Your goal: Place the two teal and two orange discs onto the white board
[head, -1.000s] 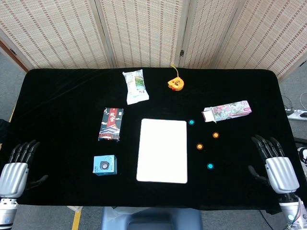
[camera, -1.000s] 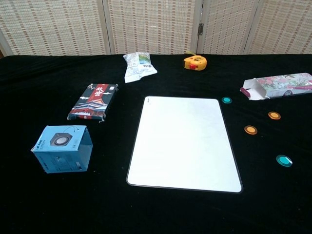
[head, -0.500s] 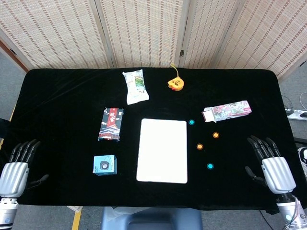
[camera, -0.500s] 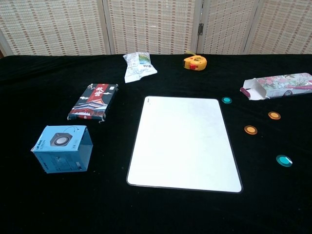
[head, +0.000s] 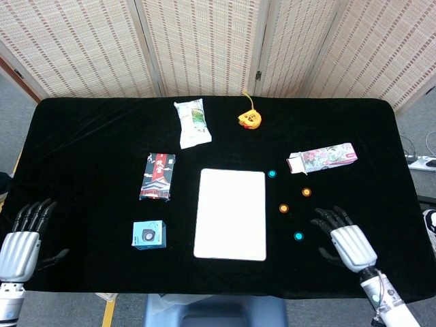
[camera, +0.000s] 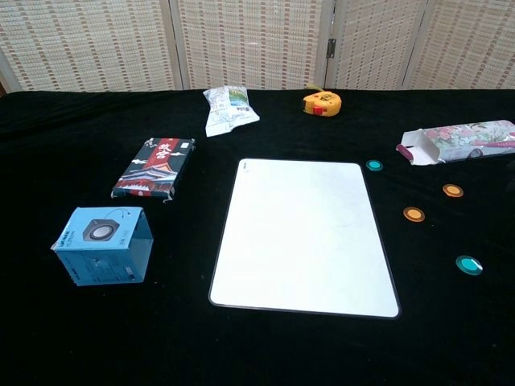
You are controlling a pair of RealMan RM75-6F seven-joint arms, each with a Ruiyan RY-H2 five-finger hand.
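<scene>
The right hand has moved in from the counter's right edge toward the middle; its fingers are spread wide and hold nothing. It now sits just beside the nearest teal disc, which lies a little to its left. That suggests the first pick is about to begin, though no disc is on the white board yet. The left hand has stayed at the far left edge, also wide and empty (only the head view shows either hand).

Beyond the right hand's fingertips lie the two orange discs, and further off the second teal disc, all on the black counter between the hand and the board.

Further ahead of the hand rests a flowered carton, near the discs but apart from them. A yellow tape measure, a snack bag, a dark packet and a small blue box lie beyond or across the board. Nothing appears to block the path from discs to board.
</scene>
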